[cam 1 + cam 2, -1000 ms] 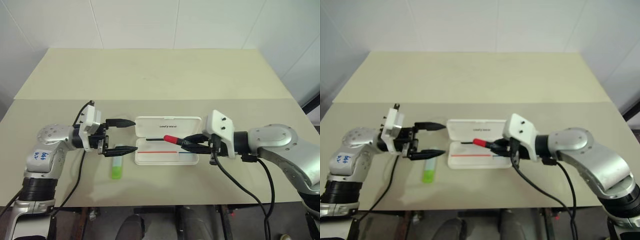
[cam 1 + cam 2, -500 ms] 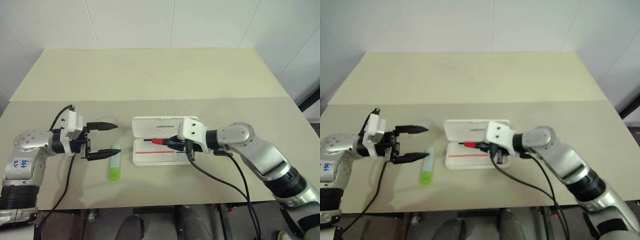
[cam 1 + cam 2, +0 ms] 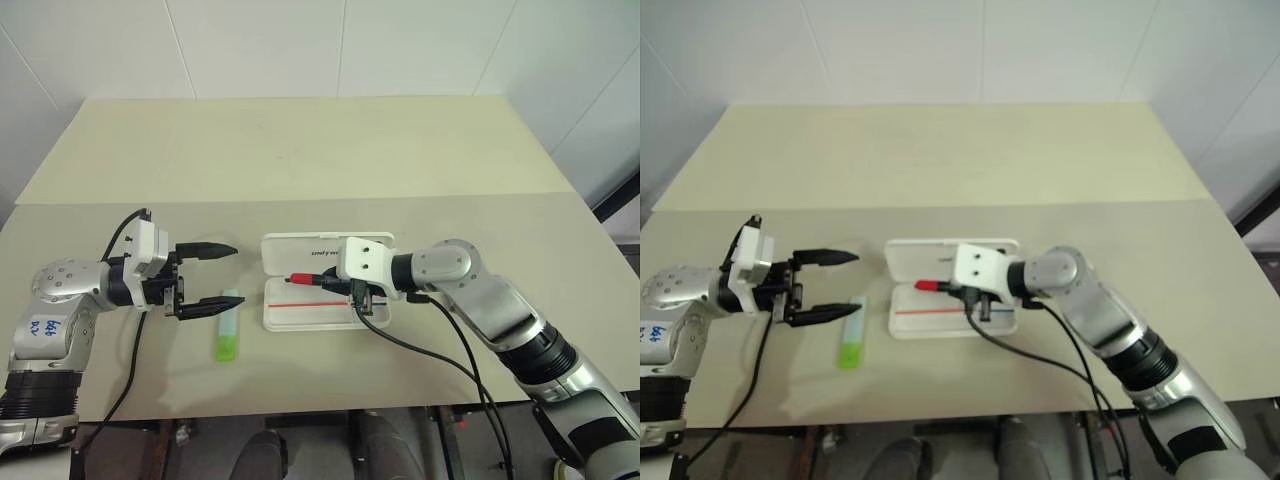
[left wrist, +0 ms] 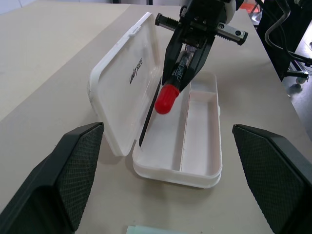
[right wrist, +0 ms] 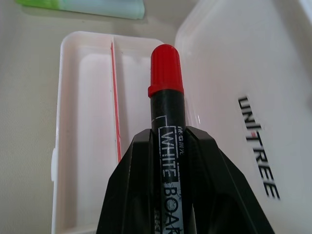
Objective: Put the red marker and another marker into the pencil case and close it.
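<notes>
The white pencil case (image 3: pixel 300 318) lies open at the table's middle, its lid (image 3: pixel 290 248) folded back away from me. My right gripper (image 3: pixel 335 283) is shut on the red marker (image 3: pixel 302 280), a black barrel with a red cap. It holds the marker low over the tray, cap pointing left. The right wrist view shows the marker (image 5: pixel 165 78) to the right of the tray's divider (image 5: pixel 116 97). The other marker, a pale green highlighter (image 3: pixel 229 325), lies on the table left of the case. Just left of the highlighter, my left gripper (image 3: pixel 232 275) stands open and empty.
The beige table (image 3: pixel 320 160) stretches wide behind the case. A seam crosses the table just beyond the lid. The right arm's black cable (image 3: pixel 430 345) trails over the table in front of the case's right end.
The camera has shifted. My right gripper carried the red marker leftwards and lower over the open case, rolling as it went. My left gripper drew back a little from the case's left edge.
</notes>
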